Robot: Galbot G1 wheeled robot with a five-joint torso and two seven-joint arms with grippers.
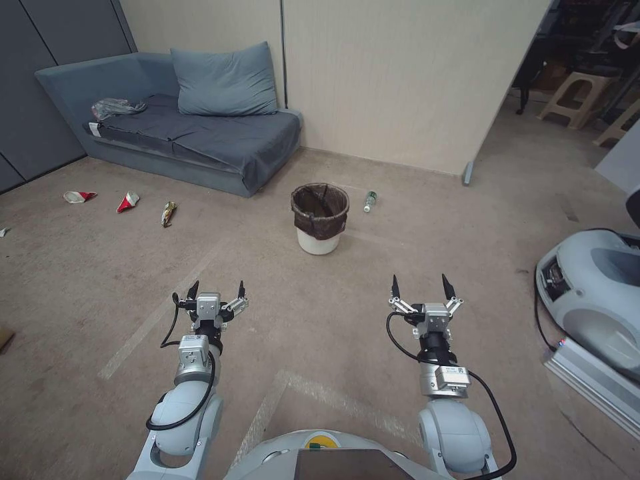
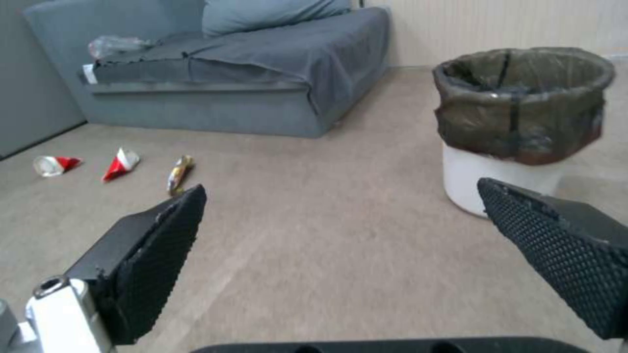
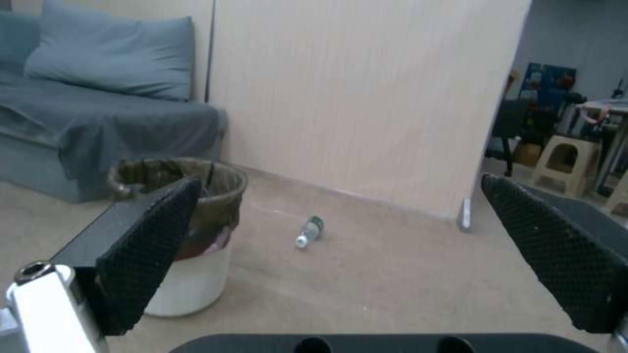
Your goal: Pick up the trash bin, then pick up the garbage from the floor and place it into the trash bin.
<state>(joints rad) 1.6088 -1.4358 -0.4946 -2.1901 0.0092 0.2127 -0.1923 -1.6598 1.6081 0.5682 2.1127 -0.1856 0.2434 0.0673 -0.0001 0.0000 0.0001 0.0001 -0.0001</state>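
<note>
The trash bin (image 1: pixel 319 219), white with a dark brown liner, stands upright on the carpet ahead of me, also seen as the trash bin (image 2: pixel 520 127) and the trash bin (image 3: pixel 190 235). Garbage lies on the floor: two red-and-white cups (image 1: pixel 79 196) (image 1: pixel 128 201), a gold wrapper (image 1: pixel 168 213) left of the bin, and a small clear bottle (image 1: pixel 369 201) just right of it. The cups (image 2: pixel 119 164) and wrapper (image 2: pixel 178 174) lie beyond my left fingers. My left gripper (image 1: pixel 217 291) and right gripper (image 1: pixel 422 285) hover open and empty, well short of the bin.
A grey-blue sofa (image 1: pixel 193 127) with a pillow and a grey plastic bag (image 1: pixel 115 107) stands at the back left. A beige partition wall (image 1: pixel 400 80) rises behind the bin. Another grey machine (image 1: pixel 597 300) sits at the right; stools (image 1: pixel 577 97) stand beyond the opening.
</note>
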